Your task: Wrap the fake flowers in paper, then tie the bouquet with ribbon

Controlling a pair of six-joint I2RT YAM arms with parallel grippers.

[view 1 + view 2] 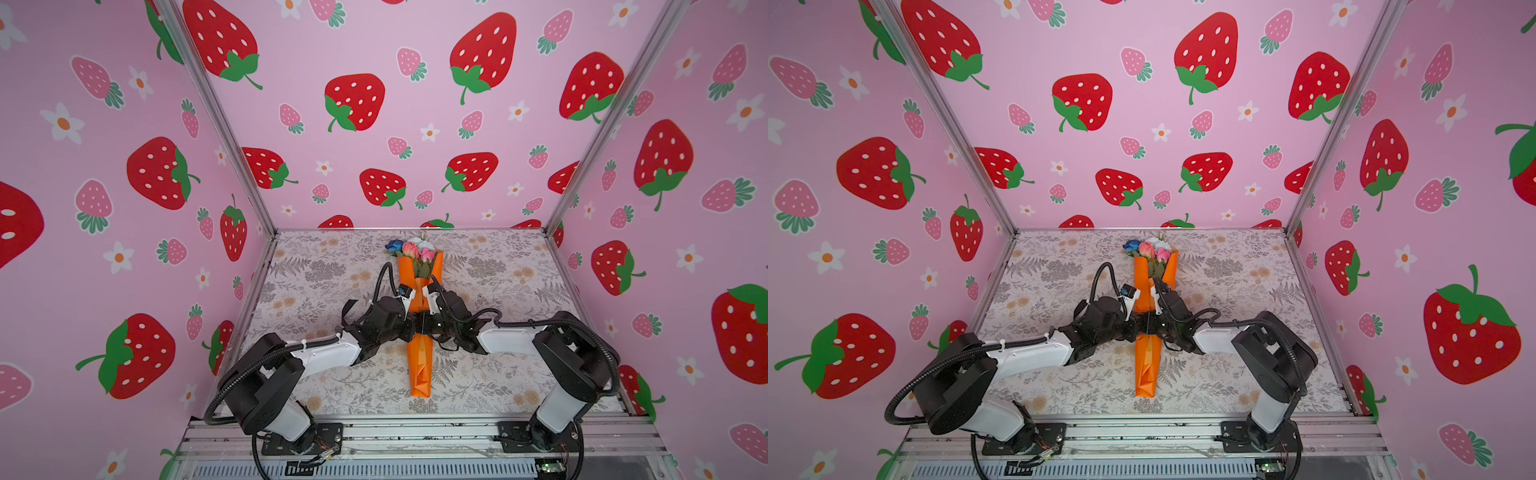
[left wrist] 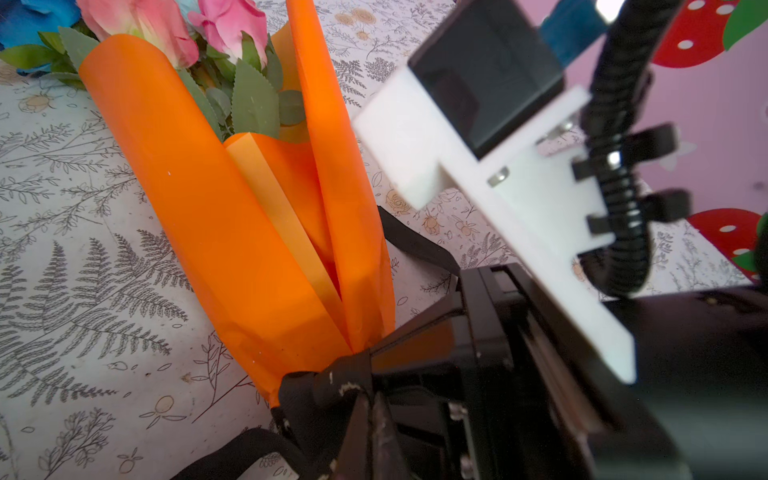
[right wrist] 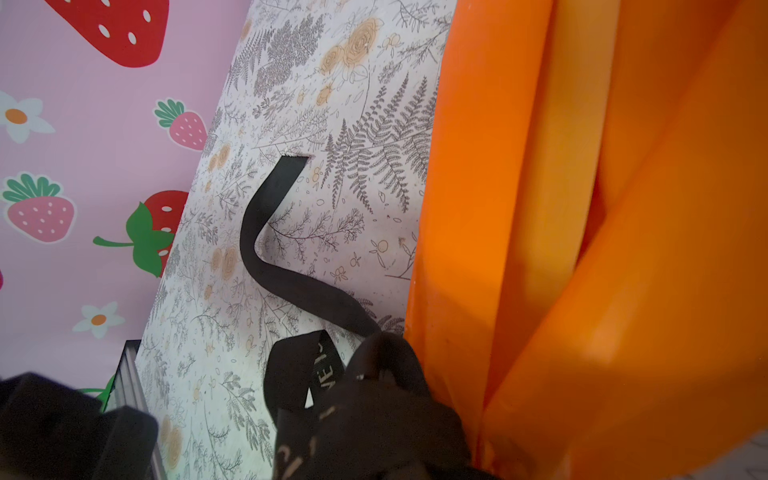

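Note:
The bouquet of fake flowers lies lengthwise mid-table in an orange paper cone, with pink, blue and white blooms toward the back wall. A black ribbon crosses its narrow middle. Both grippers meet there from opposite sides. My left gripper is shut, its tips pinching the bunched ribbon against the paper. My right gripper is shut on a lettered ribbon loop. A loose ribbon tail curls over the table.
The floral-print table is walled on three sides by pink strawberry panels. An aluminium rail runs along the front edge between the arm bases. Another ribbon end lies beside the left wrist.

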